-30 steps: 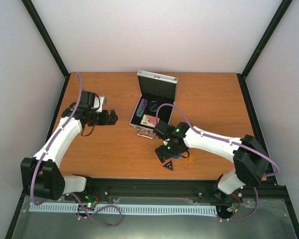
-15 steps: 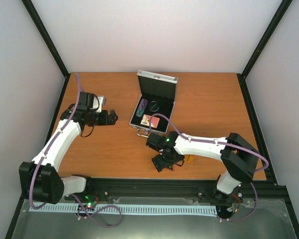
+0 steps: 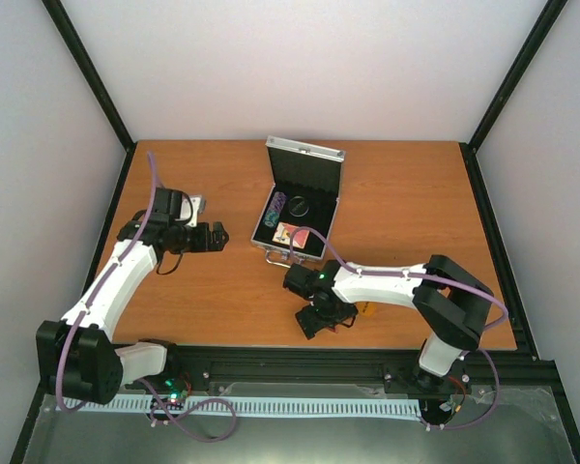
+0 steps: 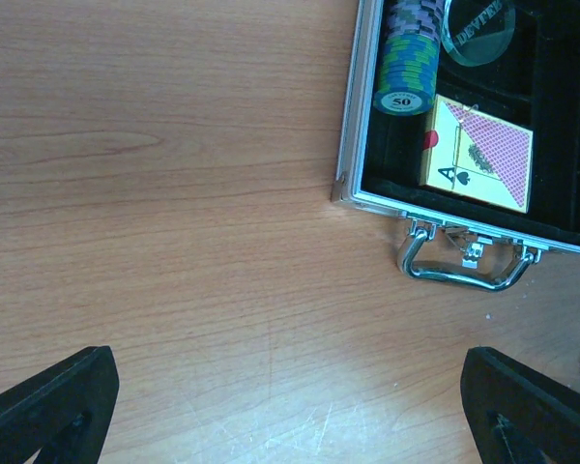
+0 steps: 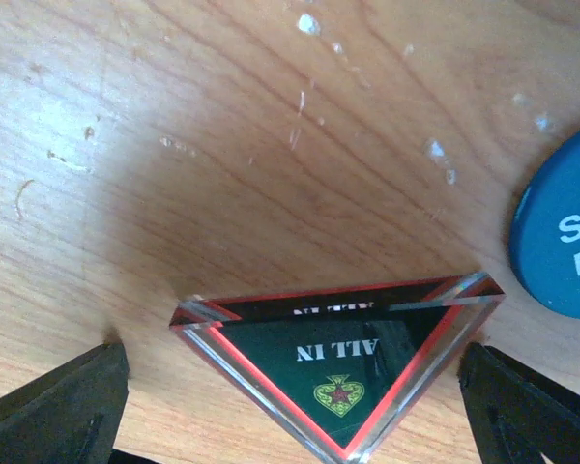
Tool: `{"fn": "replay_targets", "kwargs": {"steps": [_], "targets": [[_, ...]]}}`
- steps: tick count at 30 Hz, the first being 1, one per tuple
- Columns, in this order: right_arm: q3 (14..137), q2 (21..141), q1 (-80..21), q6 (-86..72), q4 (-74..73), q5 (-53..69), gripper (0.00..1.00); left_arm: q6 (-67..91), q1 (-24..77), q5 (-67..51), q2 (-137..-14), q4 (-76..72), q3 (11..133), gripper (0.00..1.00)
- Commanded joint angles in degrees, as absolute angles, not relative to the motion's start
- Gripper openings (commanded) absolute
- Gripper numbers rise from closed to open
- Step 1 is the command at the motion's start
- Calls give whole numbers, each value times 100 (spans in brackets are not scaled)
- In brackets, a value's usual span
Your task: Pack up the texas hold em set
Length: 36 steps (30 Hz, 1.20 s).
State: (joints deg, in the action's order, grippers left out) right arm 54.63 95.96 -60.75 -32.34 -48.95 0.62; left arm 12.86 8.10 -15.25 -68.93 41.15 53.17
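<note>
On the left, the left gripper (image 4: 290, 414) hangs released, jaws spread wide and holding nothing, with only the wooden table (image 4: 155, 193) between its fingers. Ahead of it and off to its right lies the small silver aluminium case (image 4: 351, 106) with black lining, lid raised and its chrome handle (image 4: 461, 274) facing the gripper.

Inside the case, a row of striped poker chips (image 4: 406, 58) lies along the wall nearest the gripper. A clear round button (image 4: 478, 29) sits just beyond the chips, and the red-backed card deck (image 4: 478, 155) rests in the compartment next to the handle. So a good share of the set looks packed.

Further right, the right gripper (image 3: 319, 321) points down at the table on the handle side of the case, apart from it. Its jaws are also spread, not yet clenched. Between its fingertips lies a green triangular acrylic button with a red border (image 5: 338, 358), flat on the wood, one fingertip at each of its outer corners. Whether they touch it cannot be told. A round blue button (image 5: 565, 242) lies just beyond the far-right finger, also outside the case.

By this reading, the triangle and the blue button must still go in, and the lid must still be shut.
</note>
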Motion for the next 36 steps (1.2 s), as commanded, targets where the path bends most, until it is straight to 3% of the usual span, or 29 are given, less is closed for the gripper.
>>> {"fn": "replay_targets", "kwargs": {"steps": [1,7,13,19,29,36], "targets": [[5526,9893,-6092,-3177,-4728,-78,96,1305,782,-1592,-6757,4011,5292,100],[5666,10034,-6058,-3107,-4817,-186,91,1316,782,-1602,-6801,4002,5312,100],[5622,10097,-5910,-3057,-4790,-88,69,1309,782,-1617,-6876,3999,5334,100],[5753,10086,-5900,-2982,-4866,-141,61,1304,781,-1599,-6891,4025,5339,100],[6812,9796,-5825,-2820,-5549,-464,58,1333,777,-1586,-6947,4069,5511,100],[7448,9882,-5106,-2538,-5615,-344,57,1333,782,-1654,-6920,4113,5641,100]]}}
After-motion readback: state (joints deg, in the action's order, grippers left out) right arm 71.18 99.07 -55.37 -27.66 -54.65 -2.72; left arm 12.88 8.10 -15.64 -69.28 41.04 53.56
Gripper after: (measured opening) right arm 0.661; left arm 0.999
